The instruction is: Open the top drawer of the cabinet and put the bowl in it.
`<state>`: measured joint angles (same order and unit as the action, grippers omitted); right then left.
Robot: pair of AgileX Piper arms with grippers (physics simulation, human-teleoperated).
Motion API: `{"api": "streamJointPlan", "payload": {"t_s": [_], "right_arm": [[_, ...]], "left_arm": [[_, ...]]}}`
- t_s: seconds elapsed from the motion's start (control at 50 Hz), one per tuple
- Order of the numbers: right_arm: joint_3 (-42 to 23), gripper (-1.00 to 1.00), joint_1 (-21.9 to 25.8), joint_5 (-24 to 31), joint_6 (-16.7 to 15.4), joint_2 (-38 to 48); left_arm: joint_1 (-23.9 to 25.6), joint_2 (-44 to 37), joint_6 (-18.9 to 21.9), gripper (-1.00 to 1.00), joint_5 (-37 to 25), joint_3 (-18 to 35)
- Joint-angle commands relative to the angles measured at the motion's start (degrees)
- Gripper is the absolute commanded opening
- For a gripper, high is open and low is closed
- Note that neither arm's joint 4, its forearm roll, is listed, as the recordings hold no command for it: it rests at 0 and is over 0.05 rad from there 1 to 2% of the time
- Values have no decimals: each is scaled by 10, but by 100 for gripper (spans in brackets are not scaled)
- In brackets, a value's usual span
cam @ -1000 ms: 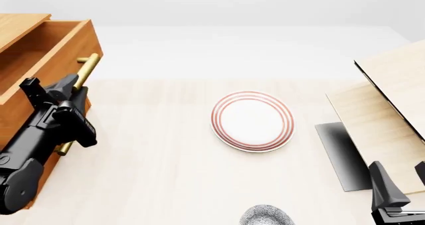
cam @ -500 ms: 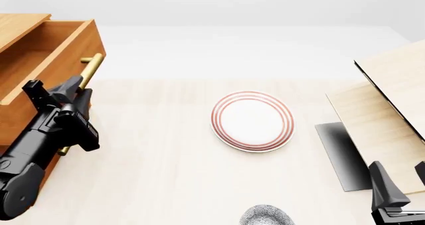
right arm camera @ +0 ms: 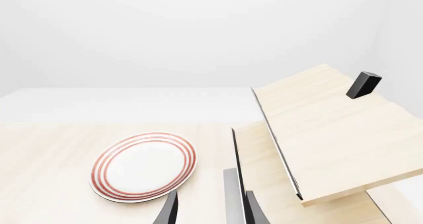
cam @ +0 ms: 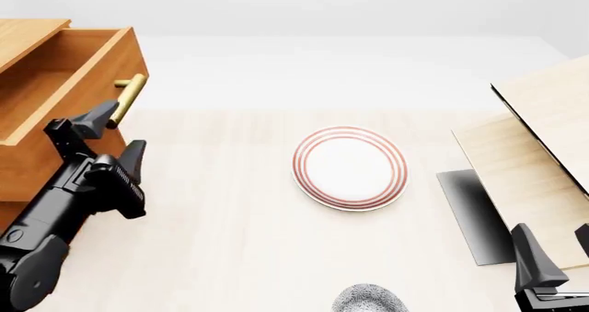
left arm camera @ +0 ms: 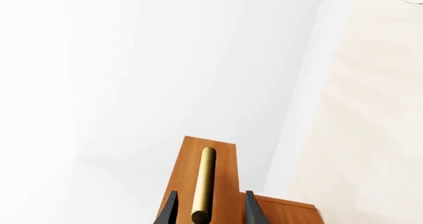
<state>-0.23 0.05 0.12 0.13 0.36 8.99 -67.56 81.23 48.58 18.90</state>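
Pale tabletop [cam: 230, 243] with the cabinet's top drawer [cam: 55, 84] pulled open at upper left.

Nearest, at the bottom edge, the speckled bowl [cam: 370, 299] peeks in; the right tool [cam: 552, 257] sits at lower right, fingers apart, empty. At left, the left tool [cam: 115, 129] is spread open beside the brass handle [cam: 129, 94]. The red-ringed plate [cam: 350, 167] lies mid-frame, pale furniture [cam: 543, 139] at right.

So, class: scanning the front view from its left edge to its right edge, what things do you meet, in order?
Top drawer of the cabinet → left gripper → red-ringed plate → pale wood furniture. The speckled bowl sits at the near edge, overlapping the plate's span, so it is left unordered.
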Motion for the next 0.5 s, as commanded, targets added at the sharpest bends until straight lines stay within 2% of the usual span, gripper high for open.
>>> {"api": "streamJointPlan", "payload": {"t_s": [0.02, 0.08, 0.24, 0.44, 0.5], "right_arm": [[0, 100, 0, -1, -1, 0], [0, 100, 0, -1, 0, 0], [0, 100, 0, -1, 0, 0], [0, 100, 0, -1, 0, 0], [0, 100, 0, -1, 0, 0]], "left_arm": [[30, -3, -2, 100, 2, -16], [34, 7, -7, 100, -9, -14], [37, 16, 13, 100, 9, -26], [49, 14, 36, 100, 54, -56], [55, 28, 31, 100, 37, -52]]}}
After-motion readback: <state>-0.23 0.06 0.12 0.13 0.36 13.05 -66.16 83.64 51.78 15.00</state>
